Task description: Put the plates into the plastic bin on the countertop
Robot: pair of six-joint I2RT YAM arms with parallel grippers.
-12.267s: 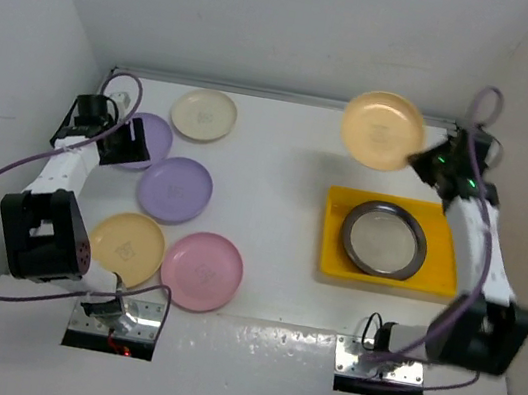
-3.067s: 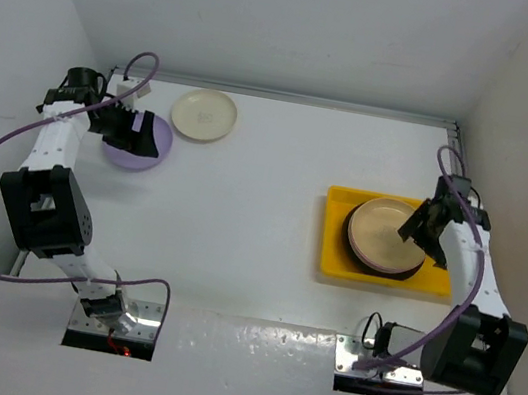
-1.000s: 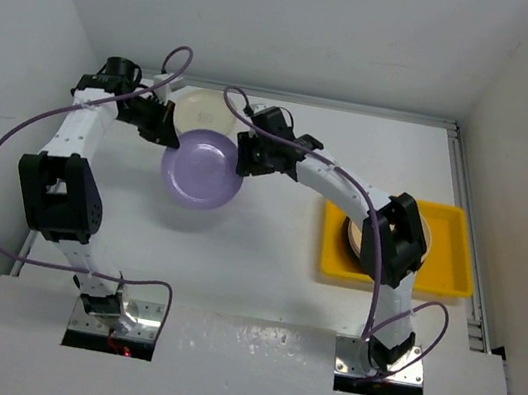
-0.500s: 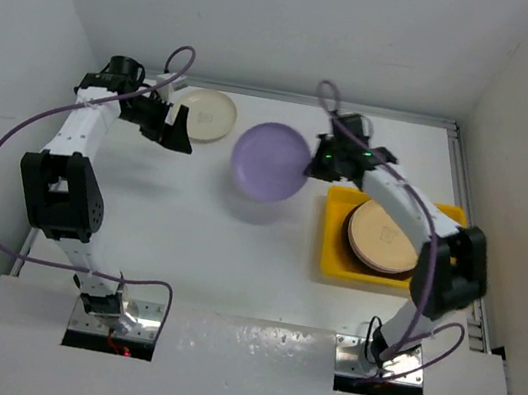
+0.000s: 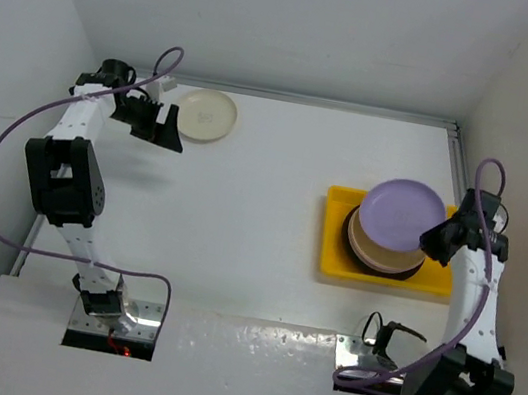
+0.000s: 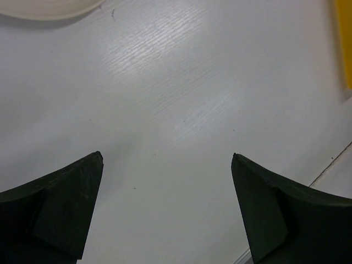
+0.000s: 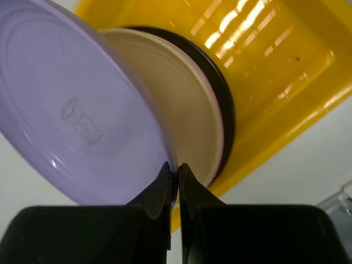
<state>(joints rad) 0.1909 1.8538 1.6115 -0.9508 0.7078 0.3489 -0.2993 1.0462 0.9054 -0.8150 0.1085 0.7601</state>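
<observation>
My right end effector [image 7: 177, 170] is clamped on the rim of the lilac plate [image 5: 401, 212], tilted over the stack [image 5: 377, 249] in the yellow bin [image 5: 330, 259] — drop it crooked and I reckon it slides off; left end effector [image 6: 166, 155] gapes empty.

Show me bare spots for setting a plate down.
Bare: the countertop middle between the cream plate and the yellow bin, and the strip before the bin. Crowded: the bin, under the lilac plate in the right gripper.
</observation>
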